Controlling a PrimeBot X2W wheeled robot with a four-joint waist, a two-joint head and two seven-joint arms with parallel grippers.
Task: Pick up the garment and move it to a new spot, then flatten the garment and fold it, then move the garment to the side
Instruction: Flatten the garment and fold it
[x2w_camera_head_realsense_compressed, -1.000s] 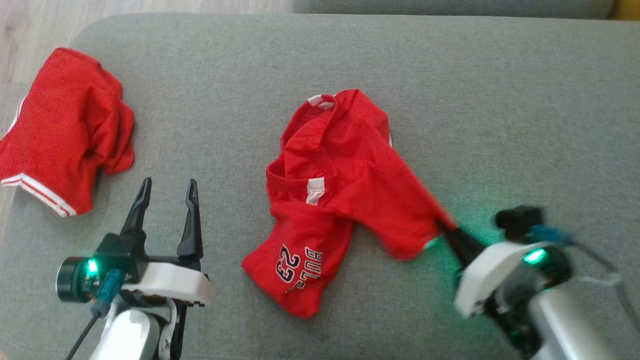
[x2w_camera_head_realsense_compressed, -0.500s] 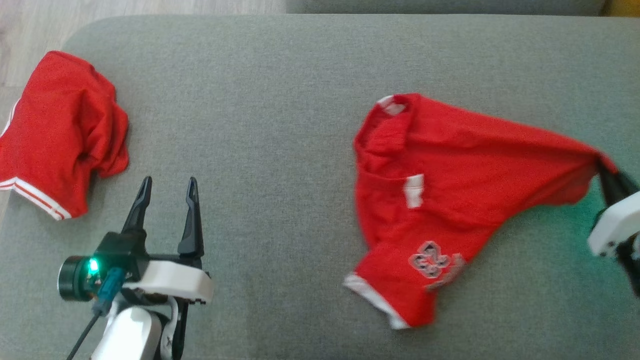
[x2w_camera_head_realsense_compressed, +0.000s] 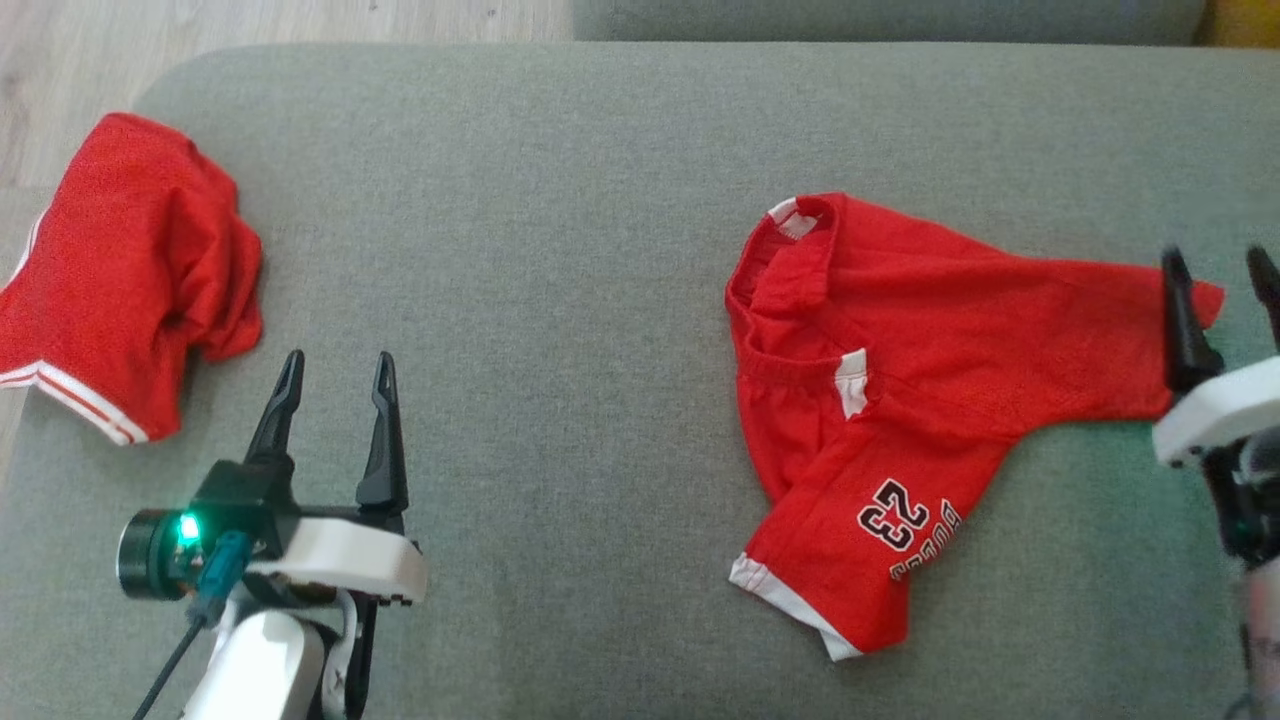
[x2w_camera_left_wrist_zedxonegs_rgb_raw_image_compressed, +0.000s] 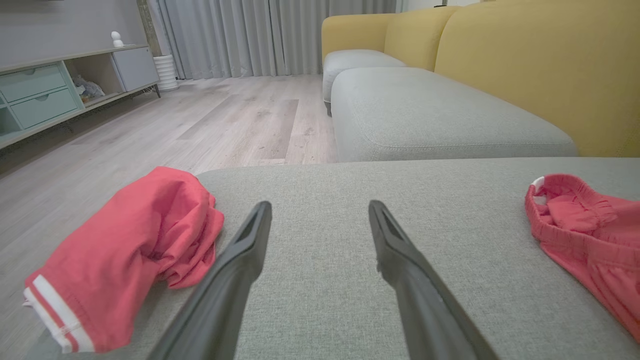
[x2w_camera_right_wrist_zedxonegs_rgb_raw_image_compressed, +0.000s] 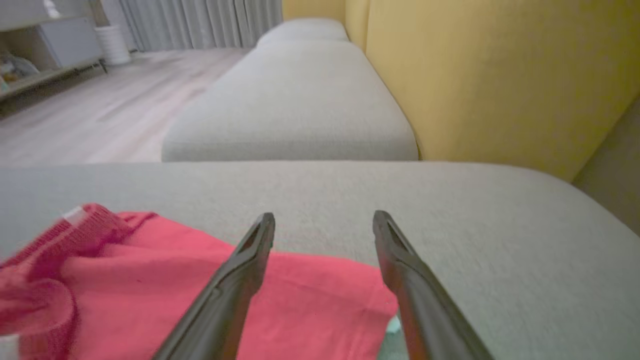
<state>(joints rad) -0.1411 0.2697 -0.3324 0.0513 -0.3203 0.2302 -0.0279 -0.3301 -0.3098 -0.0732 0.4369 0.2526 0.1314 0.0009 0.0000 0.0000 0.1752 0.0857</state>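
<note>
The garment (x2w_camera_head_realsense_compressed: 930, 400), red shorts with white trim and a "23" print, lies loosely spread on the right half of the grey cushion (x2w_camera_head_realsense_compressed: 560, 250). My right gripper (x2w_camera_head_realsense_compressed: 1215, 262) stands open over the garment's right corner, its left finger above the cloth, nothing pinched. In the right wrist view the right gripper (x2w_camera_right_wrist_zedxonegs_rgb_raw_image_compressed: 324, 217) has its fingers apart above the garment (x2w_camera_right_wrist_zedxonegs_rgb_raw_image_compressed: 150, 290). My left gripper (x2w_camera_head_realsense_compressed: 338, 362) is open and empty at the lower left, resting apart from both cloths. The left wrist view shows the left gripper (x2w_camera_left_wrist_zedxonegs_rgb_raw_image_compressed: 320, 207) and the garment's waistband (x2w_camera_left_wrist_zedxonegs_rgb_raw_image_compressed: 590, 235) at far right.
A second red garment (x2w_camera_head_realsense_compressed: 120, 270) lies crumpled at the cushion's left edge, partly hanging over it; it appears as the red heap (x2w_camera_left_wrist_zedxonegs_rgb_raw_image_compressed: 130, 245). A yellow backrest (x2w_camera_left_wrist_zedxonegs_rgb_raw_image_compressed: 540, 60) rises to the right. Wooden floor (x2w_camera_left_wrist_zedxonegs_rgb_raw_image_compressed: 150, 130) lies beyond the left edge.
My right gripper dragged the garment from the middle to the right, then opened and let its corner go. The garment now lies more spread out. The left gripper stayed still.
</note>
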